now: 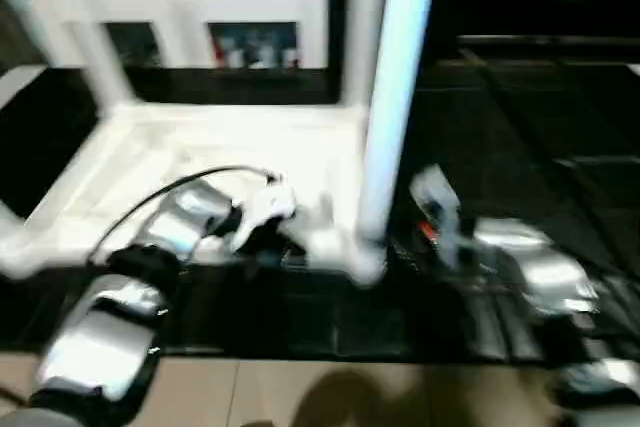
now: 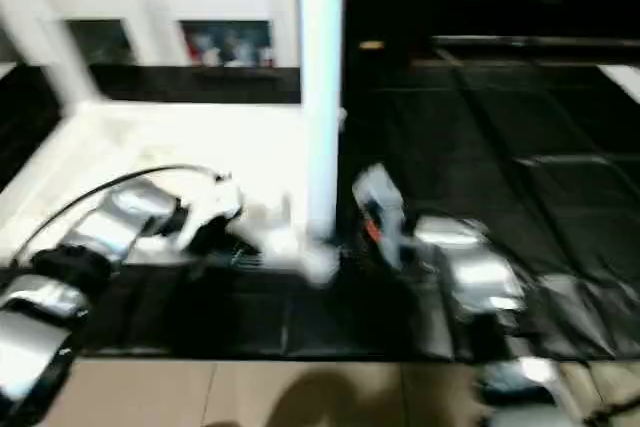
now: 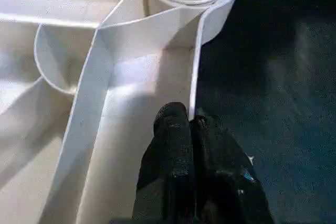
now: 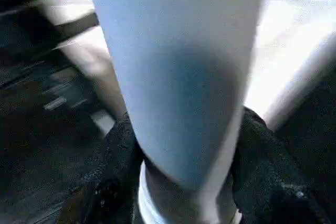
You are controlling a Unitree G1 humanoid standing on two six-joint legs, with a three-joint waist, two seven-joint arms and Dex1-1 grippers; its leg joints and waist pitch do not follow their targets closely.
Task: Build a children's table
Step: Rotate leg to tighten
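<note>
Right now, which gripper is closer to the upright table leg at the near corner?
Right. The right gripper has its fingers on either side of the upright leg, near its base. The left gripper, shut, sits at the tabletop rim, a little away from that leg's socket.

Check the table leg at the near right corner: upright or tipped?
Upright. The leg rises straight from the upturned tabletop's near right corner, with the right end effector clasping its base.

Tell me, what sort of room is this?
Probably an indoor room laid out for testing: a white cabinet with glass-fronted shelves stands behind a black work table, where an upturned white table is being assembled.
</note>
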